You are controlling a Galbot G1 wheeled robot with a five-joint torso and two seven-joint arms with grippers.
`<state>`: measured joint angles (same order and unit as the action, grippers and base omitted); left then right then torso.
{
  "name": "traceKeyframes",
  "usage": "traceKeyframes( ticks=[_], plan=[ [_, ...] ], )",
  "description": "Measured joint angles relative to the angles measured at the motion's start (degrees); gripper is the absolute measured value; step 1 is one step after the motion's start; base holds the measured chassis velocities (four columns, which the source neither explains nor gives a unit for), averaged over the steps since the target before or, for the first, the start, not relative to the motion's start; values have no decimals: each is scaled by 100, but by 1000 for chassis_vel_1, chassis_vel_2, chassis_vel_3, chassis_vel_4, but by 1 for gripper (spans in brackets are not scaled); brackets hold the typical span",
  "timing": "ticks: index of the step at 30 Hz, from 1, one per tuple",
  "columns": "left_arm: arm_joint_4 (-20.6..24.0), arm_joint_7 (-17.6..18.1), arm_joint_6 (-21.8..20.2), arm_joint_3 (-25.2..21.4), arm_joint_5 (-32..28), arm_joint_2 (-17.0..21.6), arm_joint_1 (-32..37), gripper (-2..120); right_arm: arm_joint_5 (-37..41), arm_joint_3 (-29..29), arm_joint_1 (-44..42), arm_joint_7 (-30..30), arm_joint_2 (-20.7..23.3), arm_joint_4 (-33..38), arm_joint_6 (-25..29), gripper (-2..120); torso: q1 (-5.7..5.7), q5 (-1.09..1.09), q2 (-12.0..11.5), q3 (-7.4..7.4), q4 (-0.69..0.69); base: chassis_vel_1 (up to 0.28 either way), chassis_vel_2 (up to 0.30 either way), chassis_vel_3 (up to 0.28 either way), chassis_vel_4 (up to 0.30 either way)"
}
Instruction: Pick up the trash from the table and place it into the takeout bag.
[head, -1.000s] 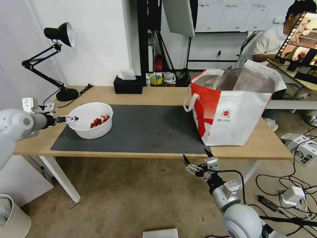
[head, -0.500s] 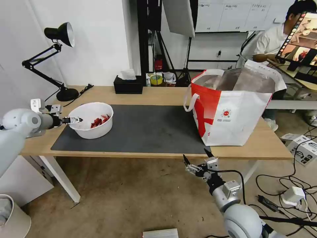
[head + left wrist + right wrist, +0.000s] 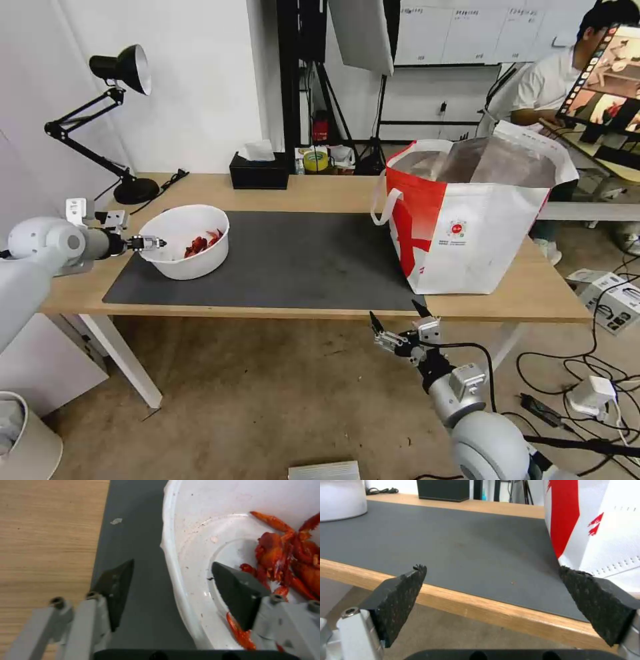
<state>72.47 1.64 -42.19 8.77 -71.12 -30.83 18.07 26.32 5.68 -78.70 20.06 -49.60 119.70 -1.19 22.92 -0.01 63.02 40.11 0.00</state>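
One worktop (image 3: 320, 190): light wood, grey mat (image 3: 280, 260) on top.
Takeout bag (image 3: 467, 220): upright at right end.
Bowl (image 3: 187, 241): mat's left end, red scraps (image 3: 286, 555) inside.
Left gripper (image 3: 171, 585): open, straddling bowl rim.
Right gripper (image 3: 398, 325): open, below front edge.

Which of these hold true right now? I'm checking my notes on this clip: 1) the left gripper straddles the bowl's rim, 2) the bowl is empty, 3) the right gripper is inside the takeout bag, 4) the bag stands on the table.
1) True: the left gripper is open, one finger inside the white bowl, the other outside over the dark mat.
2) False: red scraps lie in the bowl.
3) False: the right gripper is open below the table front edge, holding nothing.
4) True: the takeout bag stands upright on the table's right end.
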Motion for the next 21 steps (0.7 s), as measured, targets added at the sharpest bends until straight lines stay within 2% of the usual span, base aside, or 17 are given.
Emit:
traceKeyframes(
  ticks=[1,3,4,6,7,9,10,14,15,17,21],
  plan=[
    [0,0,0,0,0,0,0,61,0,0,0,0,0,0,0,100,0,0,0,0,0,0,0,0,0],
    [35,1,0,79,-3,21,-43,49,0,0,0,0,0,0,0,100,0,0,0,0,0,0,0,0,0],
    [35,1,0,79,-3,21,-43,49,0,0,0,0,0,0,0,100,0,0,0,0,0,0,0,0,0],
    [59,2,0,159,-3,33,-93,39,0,0,0,0,0,0,0,100,0,0,0,0,0,0,0,0,0],
    [59,2,0,159,-3,33,-93,39,0,0,0,0,0,0,0,100,0,0,0,0,0,0,0,0,0],
    [64,2,0,209,-2,34,-127,28,0,0,0,0,0,0,0,100,0,0,0,0,0,0,0,0,0],
    [64,2,0,209,-2,34,-127,28,0,0,0,0,0,0,0,100,0,0,0,0,0,0,0,0,0],
    [71,3,0,257,-3,29,-174,9,0,0,0,0,0,0,0,100,0,1,0,0,0,0,0,0,0],
    [71,3,0,257,-3,29,-174,9,0,0,0,0,0,0,0,100,0,1,0,0,0,0,0,0,0],
    [72,-3,2,254,-15,30,-185,0,0,0,0,0,0,0,0,100,0,1,0,0,0,0,0,0,0],
    [26,-2,2,182,-42,28,-229,0,0,0,0,0,0,0,0,100,0,1,0,0,0,0,0,0,0]
  ],
)
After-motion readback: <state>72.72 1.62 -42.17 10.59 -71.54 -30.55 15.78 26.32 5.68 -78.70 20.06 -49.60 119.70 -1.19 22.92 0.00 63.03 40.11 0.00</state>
